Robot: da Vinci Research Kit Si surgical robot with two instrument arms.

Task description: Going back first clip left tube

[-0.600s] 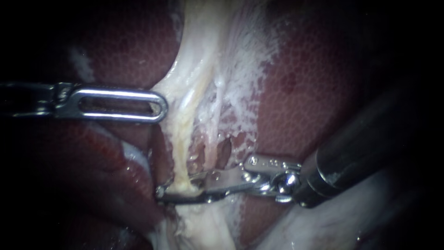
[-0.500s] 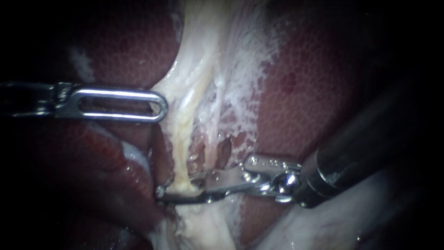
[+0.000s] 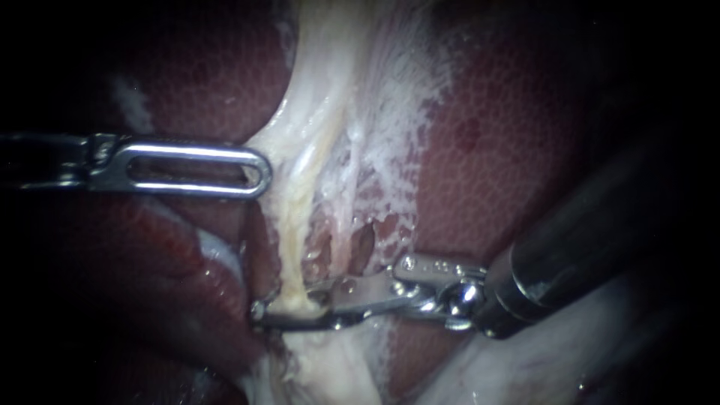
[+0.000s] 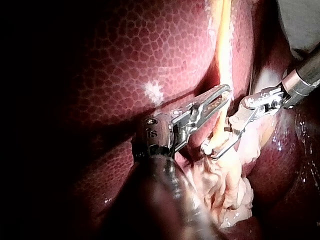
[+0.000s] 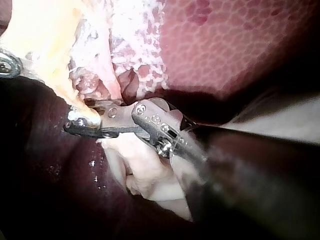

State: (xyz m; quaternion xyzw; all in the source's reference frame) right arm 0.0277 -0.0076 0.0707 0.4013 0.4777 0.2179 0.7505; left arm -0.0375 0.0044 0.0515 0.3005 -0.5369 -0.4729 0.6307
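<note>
right instrument jaws clamp crosswise on the left tube, whose long axis runs far to near; judged exit: rightward along its shaft. left instrument lies farther left.

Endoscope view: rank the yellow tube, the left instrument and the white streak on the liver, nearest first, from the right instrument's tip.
1. The yellow tube: runs down to the tip of the right instrument and crosses it.
2. The left instrument: above that tip, at the tube's left edge.
3. The white streak on the liver: farthest, up at the far left.
</note>
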